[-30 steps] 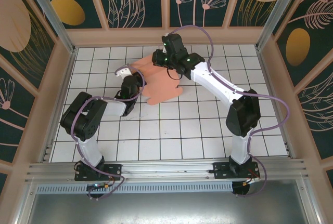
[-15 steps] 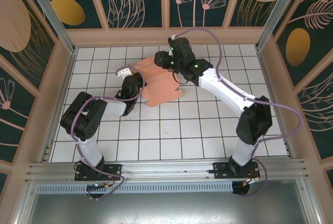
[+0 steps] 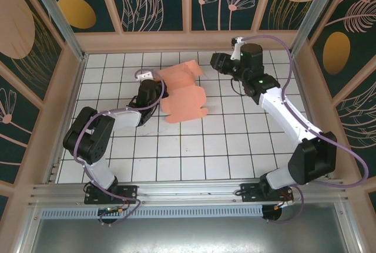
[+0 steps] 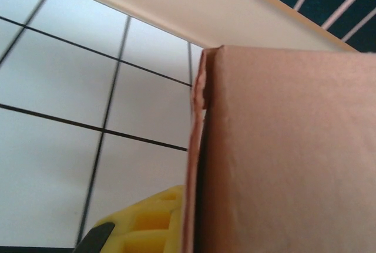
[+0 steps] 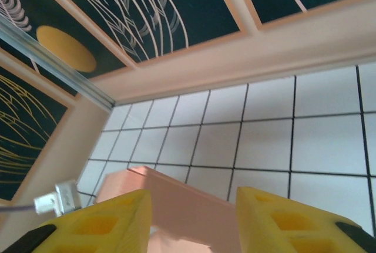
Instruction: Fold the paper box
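The paper box (image 3: pixel 183 94) lies on the white-tiled desk (image 3: pixel 235 147), a little toward 12 o'clock from the middle. It is a salmon-pink card with rounded flaps at its 6 o'clock end and a panel that looks lifted at its 12 o'clock end.

The left gripper (image 3: pixel 156 92) sits at the card's 9 o'clock edge, its jaws together and, by the look of it, pinching that edge. In the left wrist view the card (image 4: pixel 282 147) stands right against the yellow finger pad (image 4: pixel 147 226). The right gripper (image 3: pixel 215 62) hangs clear of the card at about 2 o'clock from it, fingers apart with nothing between them. From the right wrist view the raised panel (image 5: pixel 176 197) shows beyond the gap.

The card is probably very light and thin, stiff across each panel but ready to bend at its creases. It would likely slide on the smooth tiles if pushed unheld, and a hard squeeze could dent it. The best hold is likely a flap's free edge, near a crease, with the opposite side pinned.
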Controlling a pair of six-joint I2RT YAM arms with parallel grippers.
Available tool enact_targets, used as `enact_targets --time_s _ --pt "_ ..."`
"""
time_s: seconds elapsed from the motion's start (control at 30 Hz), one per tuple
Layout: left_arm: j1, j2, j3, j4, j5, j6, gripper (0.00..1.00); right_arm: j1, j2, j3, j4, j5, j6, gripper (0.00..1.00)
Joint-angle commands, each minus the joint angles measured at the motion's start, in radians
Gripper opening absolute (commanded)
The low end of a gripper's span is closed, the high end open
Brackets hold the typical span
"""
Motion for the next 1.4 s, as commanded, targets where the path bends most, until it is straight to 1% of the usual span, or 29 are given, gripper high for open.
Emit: enact_targets --time_s 0.0,0.13,0.27,0.33,0.5,0.63,0.93,1.1,1.37 --pt "-0.006 -0.031 0.045 -0.109 0.127 0.033 0.00 -0.040 0.013 -0.032 0.058 -0.212 -0.082 0.39" --pt "-0.005 -0.032 0.058 -0.156 0.179 0.019 0.00 -0.092 0.042 -0.059 0.115 -0.406 -0.099 0.38" --pt "-0.005 -0.023 0.078 -0.174 0.212 0.004 0.00 -0.093 0.087 -0.039 0.097 -0.525 -0.161 0.39" --pt "-0.005 -0.017 0.086 -0.177 0.225 0.000 0.00 -0.089 0.104 -0.030 0.086 -0.544 -0.183 0.40" --pt "-0.005 -0.014 0.095 -0.172 0.249 -0.010 0.00 -0.081 0.137 -0.012 0.057 -0.535 -0.222 0.40" --pt "-0.005 -0.005 0.098 -0.193 0.248 -0.019 0.00 -0.059 0.149 -0.006 0.039 -0.557 -0.245 0.40" --pt "-0.005 0.033 0.170 -0.277 0.246 -0.039 0.00 -0.014 0.149 -0.002 0.003 -0.511 -0.287 0.37" --pt "-0.005 0.039 0.183 -0.294 0.257 -0.044 0.00 0.042 0.171 0.046 -0.082 -0.384 -0.363 0.37" --pt "-0.005 0.051 0.200 -0.318 0.269 -0.047 0.00 0.113 0.169 0.039 -0.052 -0.169 -0.414 0.34"
